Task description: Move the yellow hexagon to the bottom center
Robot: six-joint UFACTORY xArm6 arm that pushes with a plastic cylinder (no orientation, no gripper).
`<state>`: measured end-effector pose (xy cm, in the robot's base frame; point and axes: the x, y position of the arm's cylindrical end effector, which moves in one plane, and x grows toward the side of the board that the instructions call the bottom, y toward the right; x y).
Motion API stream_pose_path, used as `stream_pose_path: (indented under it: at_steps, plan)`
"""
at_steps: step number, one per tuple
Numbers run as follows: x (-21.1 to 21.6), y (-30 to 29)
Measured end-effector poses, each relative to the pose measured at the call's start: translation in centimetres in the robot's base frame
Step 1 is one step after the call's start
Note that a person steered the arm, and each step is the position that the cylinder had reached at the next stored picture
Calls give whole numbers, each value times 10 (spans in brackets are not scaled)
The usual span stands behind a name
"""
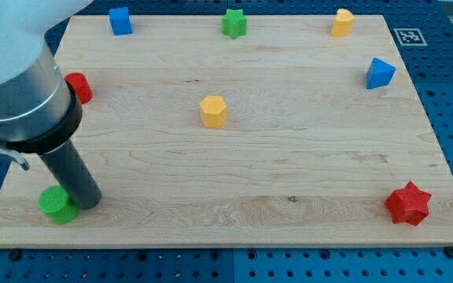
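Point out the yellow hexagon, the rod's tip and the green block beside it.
yellow hexagon [213, 111]: camera view, on its front face.
my tip [88, 201]: camera view, the rod's very end, touching the board.
green block [56, 204]: camera view, on its top face.

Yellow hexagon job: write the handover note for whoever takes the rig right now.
My tip is at the view's bottom left, right beside the green block, far from the target.
The yellow hexagon sits near the middle of the board, untouched.
Done: nothing yet.
Left: bring my tip above the hexagon and push it down to the bottom centre. A second yellow block at the top right is not the target.
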<state>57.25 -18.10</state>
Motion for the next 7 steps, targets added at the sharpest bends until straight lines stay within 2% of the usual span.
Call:
stream_pose_path:
  at_steps: [2,4,5,6,7]
  plan:
    - [-4,-1]
    - [-86,6]
    - [-144,18]
    - [-198,66]
    - [-198,144]
